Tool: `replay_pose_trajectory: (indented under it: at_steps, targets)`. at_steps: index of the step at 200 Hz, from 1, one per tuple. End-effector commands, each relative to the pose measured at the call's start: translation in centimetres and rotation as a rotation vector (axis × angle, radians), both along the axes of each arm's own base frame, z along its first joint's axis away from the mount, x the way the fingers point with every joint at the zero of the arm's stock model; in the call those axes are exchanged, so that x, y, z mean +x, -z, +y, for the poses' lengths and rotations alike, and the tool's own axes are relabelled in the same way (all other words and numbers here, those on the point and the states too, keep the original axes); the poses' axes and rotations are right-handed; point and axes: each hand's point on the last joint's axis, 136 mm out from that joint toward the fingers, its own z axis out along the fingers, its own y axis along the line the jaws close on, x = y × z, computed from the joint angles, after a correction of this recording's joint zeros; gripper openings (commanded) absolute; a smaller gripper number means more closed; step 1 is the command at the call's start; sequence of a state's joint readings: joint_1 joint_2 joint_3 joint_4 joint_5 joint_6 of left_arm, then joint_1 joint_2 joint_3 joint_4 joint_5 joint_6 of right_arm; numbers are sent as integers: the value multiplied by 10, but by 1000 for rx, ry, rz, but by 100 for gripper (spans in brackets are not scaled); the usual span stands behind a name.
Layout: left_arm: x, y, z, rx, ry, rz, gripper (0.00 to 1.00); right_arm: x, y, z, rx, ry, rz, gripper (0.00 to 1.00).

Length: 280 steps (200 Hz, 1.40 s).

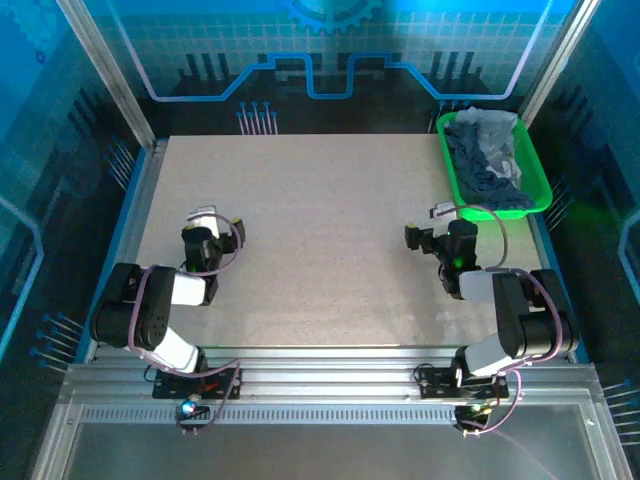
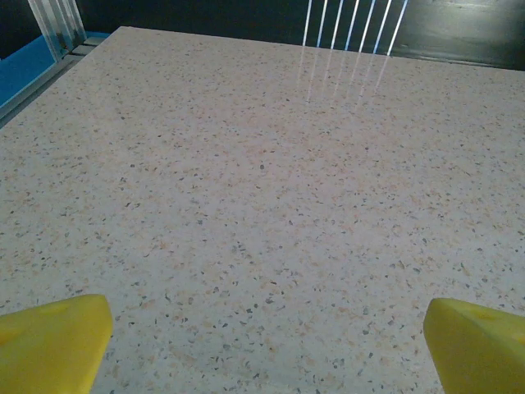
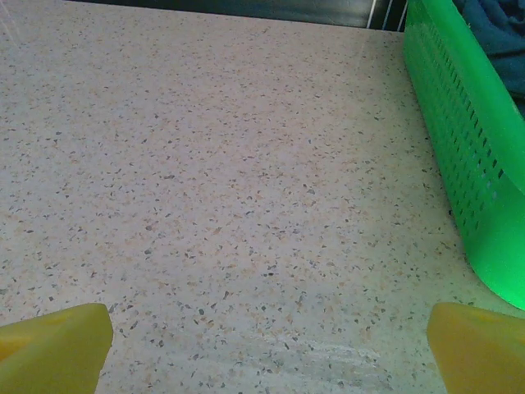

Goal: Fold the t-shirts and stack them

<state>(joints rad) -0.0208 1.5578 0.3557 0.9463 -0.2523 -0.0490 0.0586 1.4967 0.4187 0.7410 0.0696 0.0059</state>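
Observation:
The t-shirts (image 1: 487, 158) lie crumpled in a heap inside the bright green tray (image 1: 446, 152) at the back right of the table, dark slate-blue cloth mixed with paler grey-blue. A bit of blue cloth (image 3: 496, 25) shows over the tray wall (image 3: 467, 139) in the right wrist view. My left gripper (image 1: 213, 219) rests low over the bare table at the left, open, with its yellow fingertips (image 2: 57, 341) far apart and nothing between them. My right gripper (image 1: 428, 228) is open too, just in front of the tray and empty.
The speckled tabletop (image 1: 320, 230) lies bare between the two arms. Metal frame rails (image 1: 135, 215) border the table at the sides, and a blue back wall stands behind it. The green tray sits close to the right edge.

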Motion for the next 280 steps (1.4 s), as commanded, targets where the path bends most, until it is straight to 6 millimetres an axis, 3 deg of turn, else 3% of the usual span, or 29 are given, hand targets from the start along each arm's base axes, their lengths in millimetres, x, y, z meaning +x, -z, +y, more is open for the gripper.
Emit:
replay_pose_trajectory:
  at_steps: [1, 130, 144, 161, 168, 180, 194, 204, 210, 216, 225, 233, 241, 257, 280]
  targets:
    - [3, -7, -3, 9, 21, -14, 99, 5, -5, 2, -3, -14, -17, 100]
    - [3, -7, -3, 9, 21, -13, 99, 5, -5, 2, -4, -14, -17, 100]
    - [3, -7, -3, 9, 21, -13, 99, 3, -14, -4, -17, 30, -37, 100]
    - [-3, -19, -2, 41, -14, -36, 99, 1, -44, -13, -82, 143, -35, 100]
    - [-6, -31, -4, 83, -38, -43, 99, -2, -66, -13, -107, 177, -71, 100]
    - [-9, -57, -16, 155, -31, -54, 99, -6, -124, -4, -113, 187, -209, 100]
    - [-7, -106, -31, 111, -8, -187, 99, -10, -201, -3, -34, 235, -307, 100]
    - [-2, -140, -37, 70, -18, -245, 99, -12, -236, -14, 73, 304, -265, 100]
    - [2, -156, -33, 17, -69, -253, 99, -12, -247, -25, 154, 351, -204, 100]
    - [7, -170, -23, -83, -163, -251, 99, -16, -244, -39, 255, 446, -105, 100]
    - [3, -161, -12, -272, -312, -109, 99, -28, -228, -62, 359, 630, 46, 100]
    - [-4, -166, -9, -402, -399, -6, 99, -16, -224, -63, 412, 582, 119, 100]
    - [-3, -173, -6, -496, -476, 16, 99, -5, -221, -65, 438, 543, 171, 90]
    - [31, -187, -49, -614, -233, 76, 99, 2, -206, -85, 423, 647, 263, 84]
    - [50, -196, -120, -736, 40, 191, 99, 30, -176, -106, 500, 658, 386, 78]
